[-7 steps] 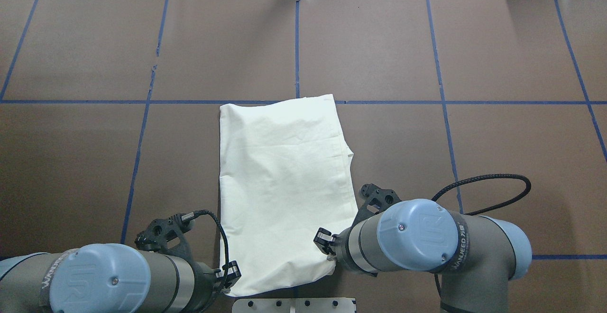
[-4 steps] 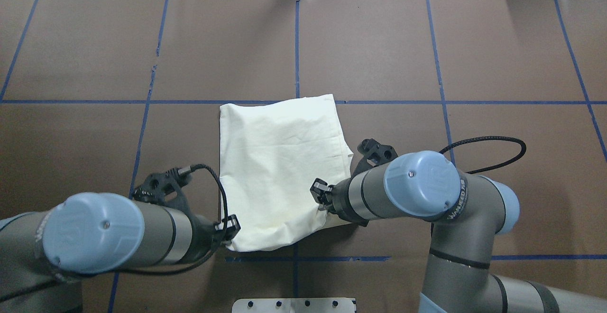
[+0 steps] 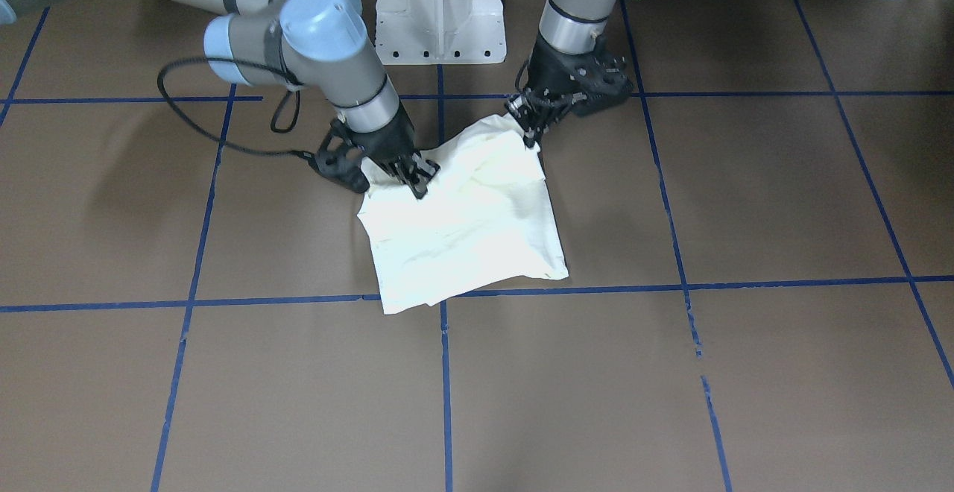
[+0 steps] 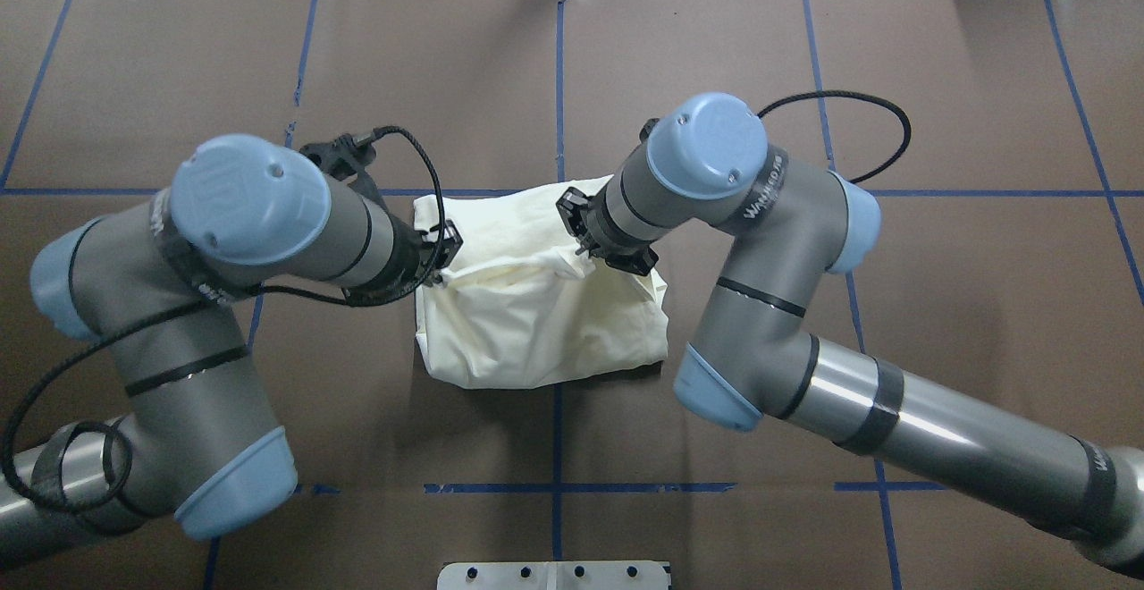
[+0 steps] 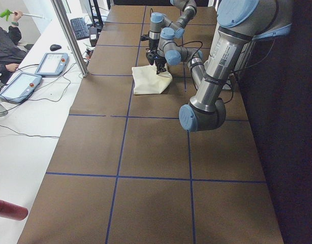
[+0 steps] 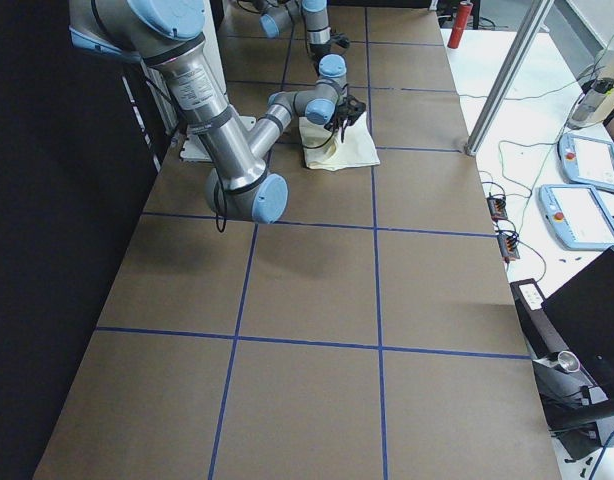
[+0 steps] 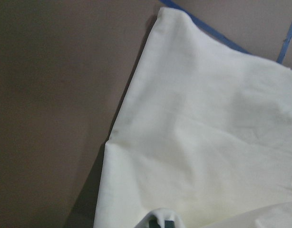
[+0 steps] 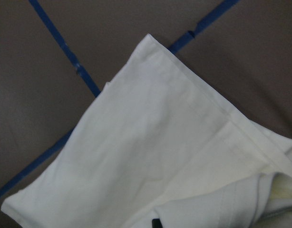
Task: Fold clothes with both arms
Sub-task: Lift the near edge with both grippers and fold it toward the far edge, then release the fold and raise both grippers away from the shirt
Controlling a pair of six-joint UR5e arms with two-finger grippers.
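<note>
The cream-white shirt [image 4: 536, 322] lies in the middle of the brown table, plain side up, no print showing. Its near edge is lifted and carried over towards its far edge, so it lies half doubled. My left gripper [image 4: 442, 255] is shut on the shirt's left lifted corner; my right gripper [image 4: 581, 232] is shut on the right lifted corner. In the front-facing view the shirt [image 3: 469, 238] spreads below the left gripper [image 3: 531, 134] and right gripper [image 3: 417, 179]. The left wrist view shows the shirt [image 7: 198, 142], the right wrist view shows the shirt [image 8: 150, 156], with cloth bunched at the fingertips.
Blue tape lines [image 4: 559, 107] divide the table into squares. The white pedestal base [image 3: 440, 7] stands at the robot's edge. Beside the table's far side, an operator's table holds tablets [image 5: 49, 63] and a metal post [image 5: 69, 35]. A red cylinder [image 5: 8, 209] lies by the table corner.
Both arms have moved away from the robot's base, carrying the shirt's near edge up and over towards its far edge. The shirt now looks about half as long.
</note>
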